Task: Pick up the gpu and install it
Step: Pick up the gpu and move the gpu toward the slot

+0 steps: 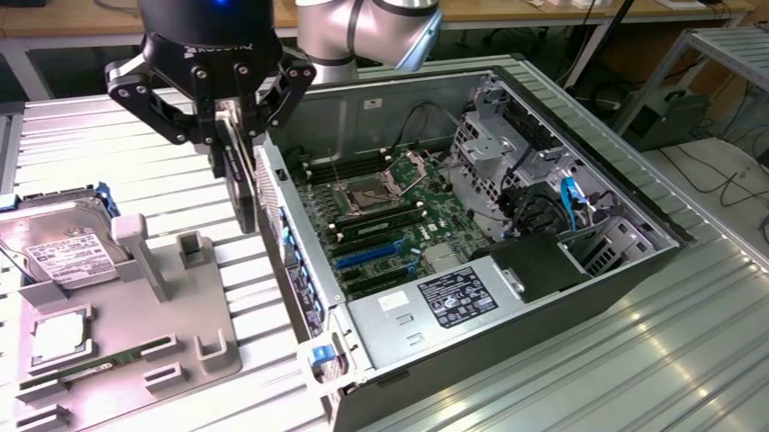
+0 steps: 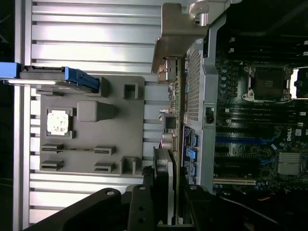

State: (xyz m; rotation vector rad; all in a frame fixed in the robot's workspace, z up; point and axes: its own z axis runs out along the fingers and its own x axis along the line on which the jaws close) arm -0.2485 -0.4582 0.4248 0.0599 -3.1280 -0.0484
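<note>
Slatted metal counter (image 1: pixel 673 360) under everything, carrying an open computer case (image 1: pixel 565 315) laid on its side toward the exterior view's right and a gray fixture tray (image 1: pixel 180 306) just beside it toward the exterior view's left. Inside the case, a motherboard (image 1: pixel 397 211) facing upward. Above the strip between tray and case, the end effector (image 1: pixel 237 126), pointing down, fingers about halfway closed and clamped on the gpu (image 1: pixel 244 193). Gpu clear of the counter, hanging on edge just beside the outer face of the case's perforated rear wall (image 1: pixel 283 234), not yet over the motherboard. Long axis, judging from the wrist view, roughly level and parallel to that wall, with the silver bracket (image 2: pixel 174 43) at the end far from the fingers and the black fan (image 2: pixel 161 168) close beneath them. Blue expansion slots (image 1: pixel 366 255) to the exterior view's right of the gpu, on the other side of the wall, running lengthwise away from it, and so seemingly crosswise to the gpu's long axis as held.
</note>
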